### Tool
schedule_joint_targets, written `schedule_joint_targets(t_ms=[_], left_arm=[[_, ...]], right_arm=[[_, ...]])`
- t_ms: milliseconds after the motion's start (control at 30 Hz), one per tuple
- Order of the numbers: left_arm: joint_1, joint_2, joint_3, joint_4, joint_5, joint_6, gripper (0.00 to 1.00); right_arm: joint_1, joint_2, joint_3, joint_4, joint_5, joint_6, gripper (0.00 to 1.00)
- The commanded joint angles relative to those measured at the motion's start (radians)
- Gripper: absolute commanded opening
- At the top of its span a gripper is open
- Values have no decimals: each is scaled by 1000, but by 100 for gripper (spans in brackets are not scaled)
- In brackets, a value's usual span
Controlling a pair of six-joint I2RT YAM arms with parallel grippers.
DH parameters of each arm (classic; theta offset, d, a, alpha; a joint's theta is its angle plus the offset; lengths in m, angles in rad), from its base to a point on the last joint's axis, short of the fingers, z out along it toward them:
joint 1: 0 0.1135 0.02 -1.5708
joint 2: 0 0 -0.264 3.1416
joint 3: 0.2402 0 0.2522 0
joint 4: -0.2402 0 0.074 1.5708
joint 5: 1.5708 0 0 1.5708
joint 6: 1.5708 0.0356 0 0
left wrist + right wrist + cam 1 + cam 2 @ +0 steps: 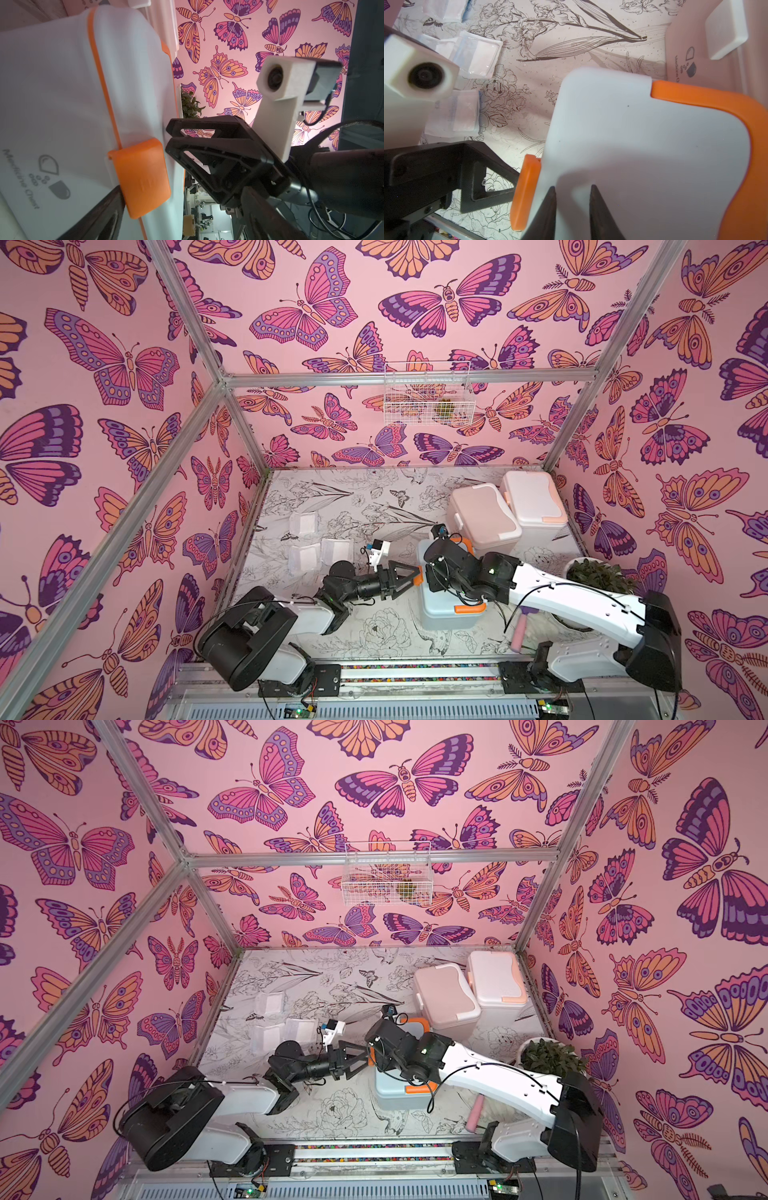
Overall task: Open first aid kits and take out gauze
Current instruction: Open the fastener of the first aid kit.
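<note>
Gauze packets (307,558) lie loose on the table's (374,497) left side, well apart from the blue box (440,610) at front centre, its lid down. Left claw (415,576) is spread wide at the box's orange side latch (143,176). Right claw (572,187) rests on the lid, tips narrowly apart; whether it grips anything I can't tell.

The light blue kit (52,93) reads "Medicine Chest" on its side.

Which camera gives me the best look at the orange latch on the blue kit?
Left wrist view: the orange latch sits close and face-on. The right wrist view shows it edge-on; in both top views it is a small sliver at the left gripper tips.
</note>
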Motion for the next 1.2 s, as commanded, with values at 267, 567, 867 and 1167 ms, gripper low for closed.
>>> schedule_joint_targets(t_ms=[267,567,867,1167], left_arm=[[92,-71,-83,143,57,-43,87],[90,-257,-29,-397,17,162,85],[71,-662,283,-1495,-259,552,88],[-220,-440,645,-1929,-663,716,88]], right_arm=[[6,111,-85,-301,-126,14,35],[8,2,50,-334,-74,-14,54],[7,-273,-77,-210,22,-4,73],[-79,-432,-219,-214,14,11,74]])
